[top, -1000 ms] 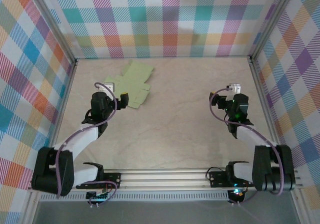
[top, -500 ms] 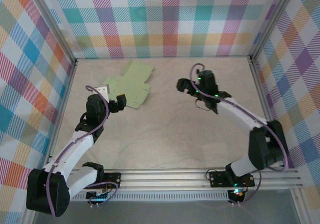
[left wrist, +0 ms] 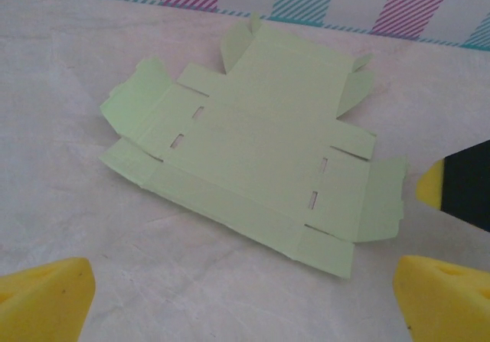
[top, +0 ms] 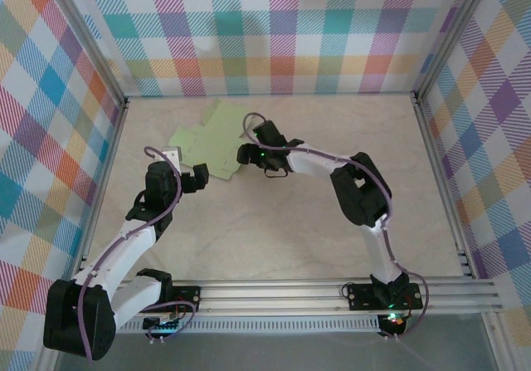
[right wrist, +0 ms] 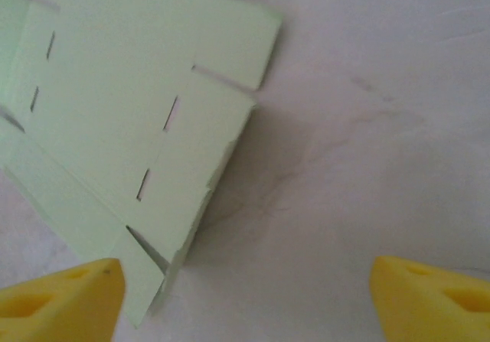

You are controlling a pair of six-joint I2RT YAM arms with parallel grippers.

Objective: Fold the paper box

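The paper box [top: 211, 143] lies flat, left of centre. Our left gripper [top: 199, 177] and right gripper [top: 246, 155] flank it, both wide open and empty. If we pinch too low, we risk sliding or creasing the thin card.

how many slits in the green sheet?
4 in the paper box: two slits near its left end, two near its right end, left wrist view. None seem hidden.

Left arm [top: 124, 238] bent at the elbow, forearm angled forward. Left gripper [top: 197, 177] raised, jaws spread wide. Right arm [top: 358, 190] folded sharply (forearm reaching across leftward). Right gripper [top: 246, 153] low, yellow fingertips [right wrist: 65, 296] well apart.
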